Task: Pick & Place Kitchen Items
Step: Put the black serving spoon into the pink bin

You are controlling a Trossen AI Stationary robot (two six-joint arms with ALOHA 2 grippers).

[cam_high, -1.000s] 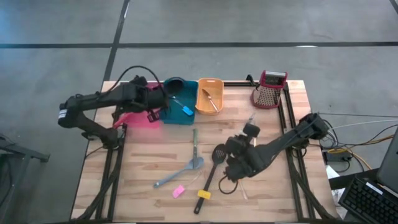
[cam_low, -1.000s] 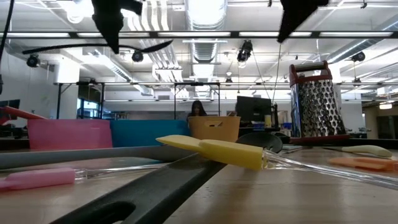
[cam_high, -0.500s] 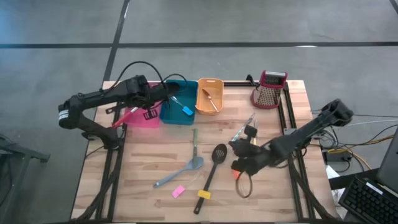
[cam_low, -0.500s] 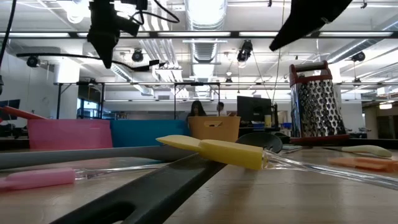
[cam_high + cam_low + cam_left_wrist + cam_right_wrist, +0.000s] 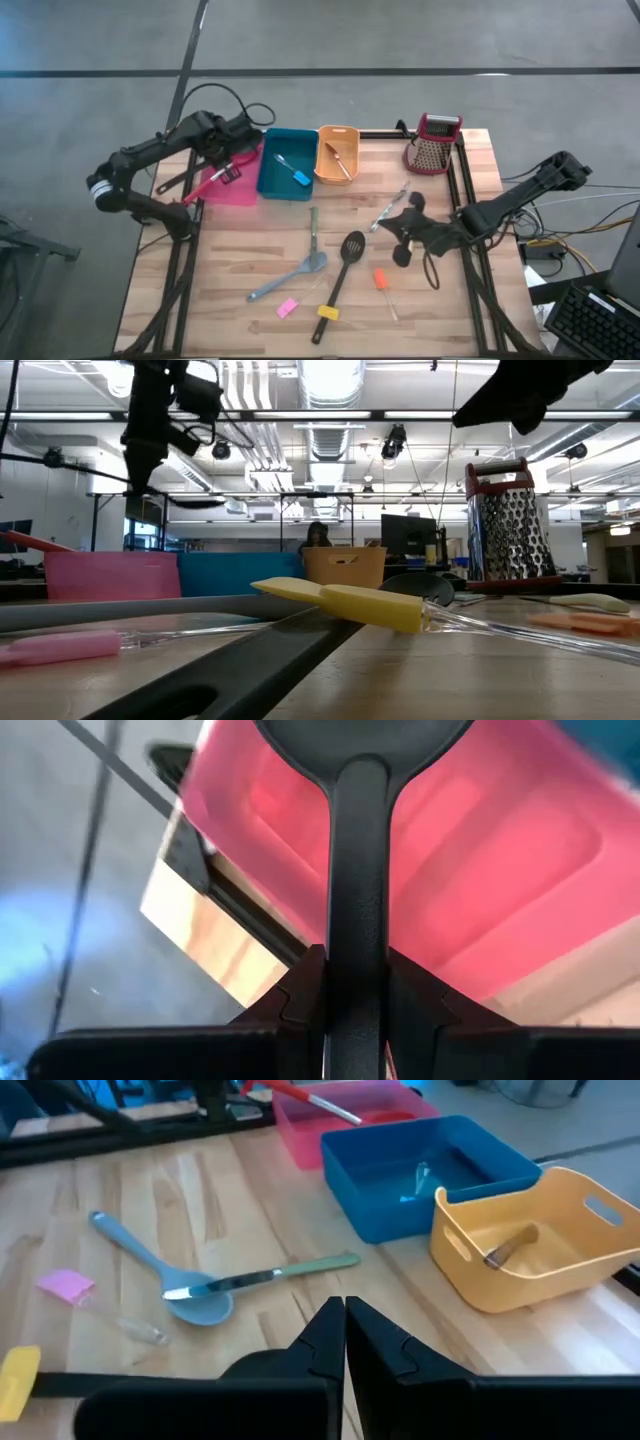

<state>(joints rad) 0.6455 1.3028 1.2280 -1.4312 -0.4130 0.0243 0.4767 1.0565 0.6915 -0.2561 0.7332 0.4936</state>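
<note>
My left gripper [image 5: 226,163] is over the pink bin [image 5: 240,186] at the far left, shut on the black ladle [image 5: 182,178]. The ladle's bowl [image 5: 360,730] is over the bin, and its handle runs out past the table's left edge. A red spoon [image 5: 215,180] leans in that bin. My right gripper [image 5: 398,235] hovers right of centre, shut and empty. On the table lie the black slotted spoon [image 5: 345,260], the blue-grey spoon [image 5: 290,278], an orange-headed tool [image 5: 380,279], and pink [image 5: 287,308], yellow [image 5: 327,313] and green-handled [image 5: 313,228] tools. My left gripper pinches the ladle's handle [image 5: 358,950] between its two fingers, a short way behind the bowl. The fingers lie across the handle. The ladle is lifted clear above the pink bin [image 5: 110,575], slanting, with its free handle end [image 5: 20,458] toward the table's left.
The teal bin [image 5: 270,185] holds a blue-headed tool [image 5: 298,177], and the orange bin [image 5: 322,165] holds another tool. The red-topped grater [image 5: 432,145] stands at the far right corner. A clear-handled tool [image 5: 390,210] lies beside my right gripper. A black frame rail runs along the table's right edge.
My left gripper has carried the ladle from over the teal bin toward the table's left, to over the pink bin, and has turned the handle out past the left edge. My right gripper has turned almost in place. The orange-headed tool now lies uncovered on the table.
</note>
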